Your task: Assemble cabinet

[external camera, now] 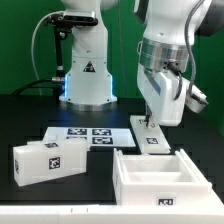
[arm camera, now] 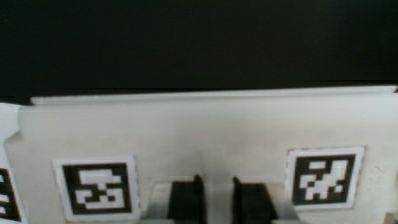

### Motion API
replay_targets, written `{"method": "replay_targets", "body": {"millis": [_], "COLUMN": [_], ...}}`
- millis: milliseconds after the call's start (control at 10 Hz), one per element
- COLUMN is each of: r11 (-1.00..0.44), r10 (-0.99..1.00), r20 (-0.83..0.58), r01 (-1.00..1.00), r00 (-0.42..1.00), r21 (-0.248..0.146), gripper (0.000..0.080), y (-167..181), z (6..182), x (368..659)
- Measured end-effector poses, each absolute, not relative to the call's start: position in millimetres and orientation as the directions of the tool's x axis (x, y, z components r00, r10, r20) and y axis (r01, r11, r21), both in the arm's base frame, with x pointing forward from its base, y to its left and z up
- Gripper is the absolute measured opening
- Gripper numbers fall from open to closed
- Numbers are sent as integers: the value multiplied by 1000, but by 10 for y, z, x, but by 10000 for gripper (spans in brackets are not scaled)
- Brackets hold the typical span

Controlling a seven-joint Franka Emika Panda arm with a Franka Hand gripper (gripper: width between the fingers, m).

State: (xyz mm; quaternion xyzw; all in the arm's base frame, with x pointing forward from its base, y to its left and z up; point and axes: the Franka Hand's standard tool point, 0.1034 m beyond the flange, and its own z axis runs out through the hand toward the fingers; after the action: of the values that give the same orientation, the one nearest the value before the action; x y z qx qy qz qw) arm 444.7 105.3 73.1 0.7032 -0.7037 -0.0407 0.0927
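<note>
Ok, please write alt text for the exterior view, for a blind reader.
A robot arm's shut gripper holds a small white tagged piece above a black table. Nearer the camera stands the open white cabinet; to the exterior view's left lie the marker board and a white tagged block.

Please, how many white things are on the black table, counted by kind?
White cabinet: 1
White tagged block: 1 (left block)
White marker board: 1
Total: 3
</note>
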Motion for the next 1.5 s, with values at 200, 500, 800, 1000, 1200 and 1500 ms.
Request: {"method": "replay_targets", "body": {"millis": [200, 500, 800, 1000, 1200, 1500], "r11": [53, 45, 34, 36, 14, 1], "r10": [-996, -995, -995, -995, -995, -995], "r20": [86, 89, 94, 95, 98, 100], "r01": [-979, -991, -995, -997, -996, -997], "r00": [-36, -33, -25, -29, -22, -8], "r21": [199, 129, 96, 66, -85, -75], "gripper": [64, 64, 64, 64, 64, 64], "y": [1146, 1170, 1177, 1194, 1187, 1180], "z": [808, 774, 743, 747, 730, 693], "x": [4519, 4572, 4577, 4614, 4689, 4643]}}
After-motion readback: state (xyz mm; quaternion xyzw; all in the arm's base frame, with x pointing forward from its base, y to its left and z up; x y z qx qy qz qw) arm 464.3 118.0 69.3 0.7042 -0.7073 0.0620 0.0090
